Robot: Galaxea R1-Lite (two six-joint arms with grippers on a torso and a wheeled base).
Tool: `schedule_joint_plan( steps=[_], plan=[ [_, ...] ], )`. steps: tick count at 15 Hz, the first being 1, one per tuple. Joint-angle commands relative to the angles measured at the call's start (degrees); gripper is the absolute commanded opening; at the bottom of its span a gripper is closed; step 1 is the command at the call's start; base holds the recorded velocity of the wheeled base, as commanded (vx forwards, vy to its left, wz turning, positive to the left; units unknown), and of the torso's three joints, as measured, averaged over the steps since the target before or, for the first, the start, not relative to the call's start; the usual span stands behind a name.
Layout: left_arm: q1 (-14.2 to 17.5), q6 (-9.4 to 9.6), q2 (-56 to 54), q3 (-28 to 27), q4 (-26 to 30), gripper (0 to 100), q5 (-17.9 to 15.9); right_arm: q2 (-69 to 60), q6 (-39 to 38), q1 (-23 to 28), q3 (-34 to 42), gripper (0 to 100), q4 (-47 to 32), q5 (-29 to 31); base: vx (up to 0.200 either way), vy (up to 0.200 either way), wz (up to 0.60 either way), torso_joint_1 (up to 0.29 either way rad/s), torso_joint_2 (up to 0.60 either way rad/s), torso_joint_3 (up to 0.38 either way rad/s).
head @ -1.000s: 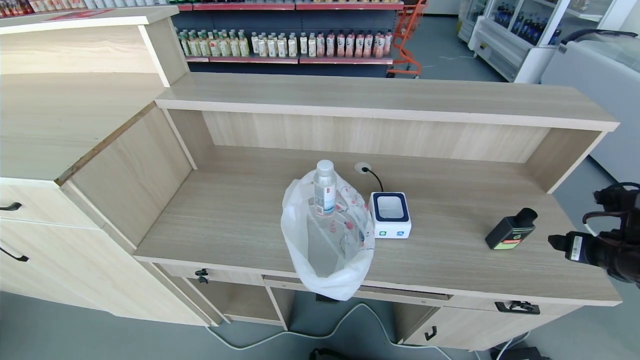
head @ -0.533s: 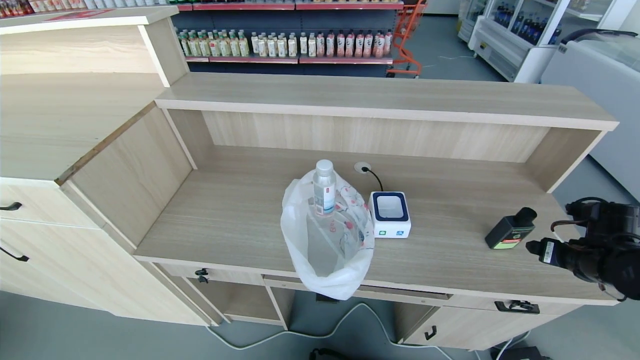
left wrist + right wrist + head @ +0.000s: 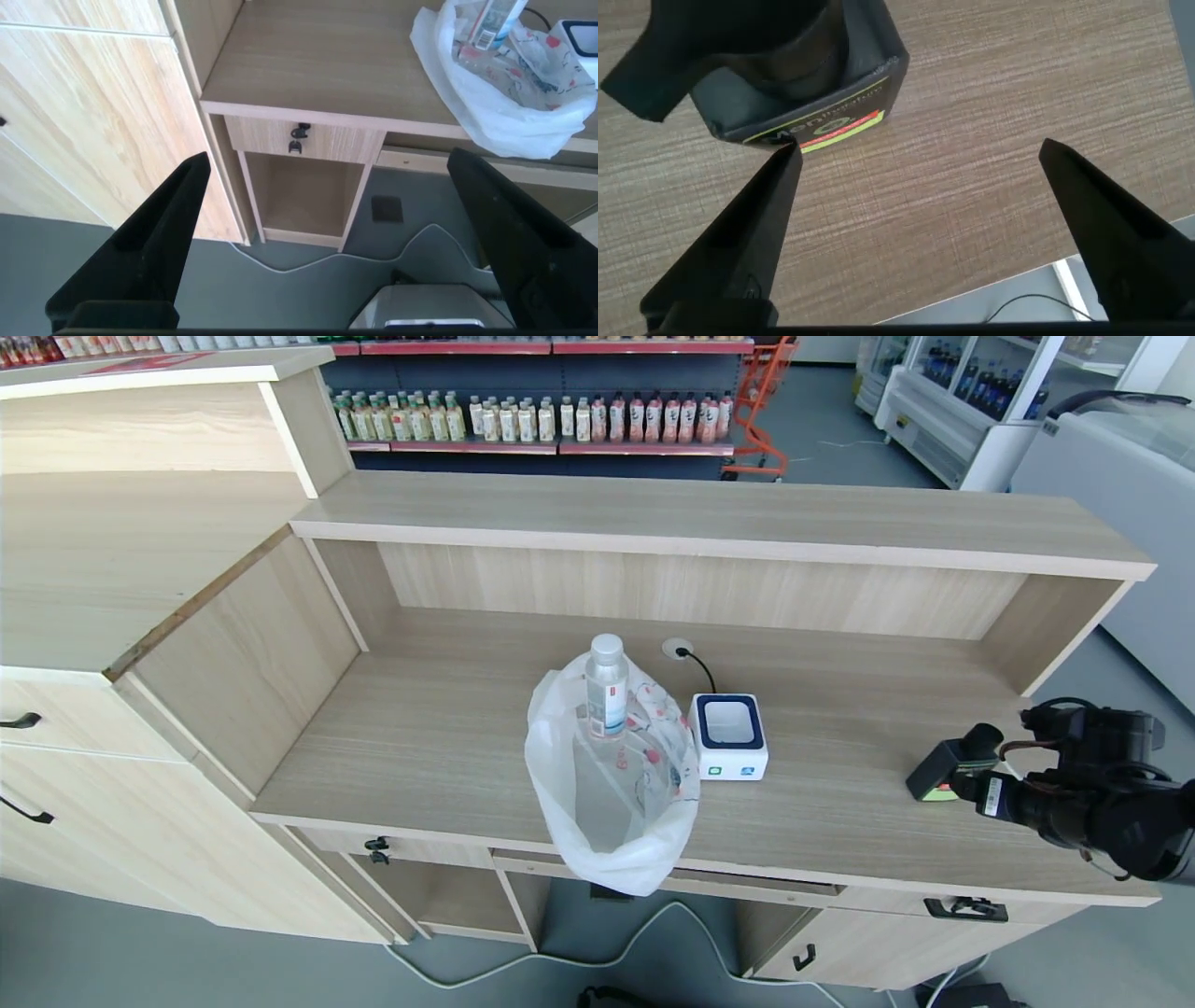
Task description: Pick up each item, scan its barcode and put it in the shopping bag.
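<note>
Right hand (image 3: 920,233): both dark wedge-shaped fingers are spread wide and nothing is between them. It hovers low over the right end of the bench (image 3: 448,728). One fingertip sits at the label edge of the black flat-sided bottle with round black cap (image 3: 803,75); I cannot tell whether they touch.

The black bottle (image 3: 938,767) stands upright, cap on top. Matte plastic body, squared shoulders, with a green and red label band across its near face.

Left hand (image 3: 322,243): fingers equally wide apart, holding nothing. It hangs above bench level, over grey floor, in front of an open cubby under a drawer.

White translucent plastic shopping bag (image 3: 560,775): thin crinkled film with a faint red print, mouth open, sagging over the bench's front edge at mid-bench. In it stands a clear ribbed plastic bottle with white cap (image 3: 607,686), upright, its neck above the bag rim.

Just beside the bag, on my right side, is a white square scanner box with a dark blue rim (image 3: 729,735), glossy with rounded corners. A black cable (image 3: 700,669) runs from it to a round grommet in the bench.

Bench surface is pale wood-grain laminate, matte, with a raised back ledge and side panels.

Room: store shelving with rows of drink bottles (image 3: 532,420), an orange metal cart (image 3: 761,411), white chest freezers (image 3: 1102,476).
</note>
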State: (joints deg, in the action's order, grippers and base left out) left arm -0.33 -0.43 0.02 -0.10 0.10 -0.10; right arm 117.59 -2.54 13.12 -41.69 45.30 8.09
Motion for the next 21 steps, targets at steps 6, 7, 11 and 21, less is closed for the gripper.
schedule_joint_plan(
  steps=[6, 7, 11, 21],
  plan=[
    [0.0, -0.01, 0.0, 0.0, 0.0, 100, 0.0, 2.5, 1.3, -1.3, -3.6, 100, 0.4, 0.0, 0.000, 0.000, 0.00, 0.000, 0.00, 0.000],
    [0.0, -0.01, 0.0, 0.0, 0.0, 100, 0.0, 2.8, 1.3, -1.5, -4.0, 100, 0.8, 0.0, 0.000, 0.000, 0.00, 0.000, 0.00, 0.000],
    [0.0, -0.01, 0.0, 0.0, 0.0, 100, 0.0, 5.8, 2.7, -2.7, -8.5, 100, 1.4, -0.3, 0.000, 0.000, 0.00, 0.000, 0.00, 0.000],
    [0.0, -0.01, 0.0, 0.0, 0.0, 100, 0.0, 8.8, 5.3, -5.1, -11.4, 100, 5.8, -6.4, 0.000, 0.000, 0.00, 0.000, 0.00, 0.000]
  ],
)
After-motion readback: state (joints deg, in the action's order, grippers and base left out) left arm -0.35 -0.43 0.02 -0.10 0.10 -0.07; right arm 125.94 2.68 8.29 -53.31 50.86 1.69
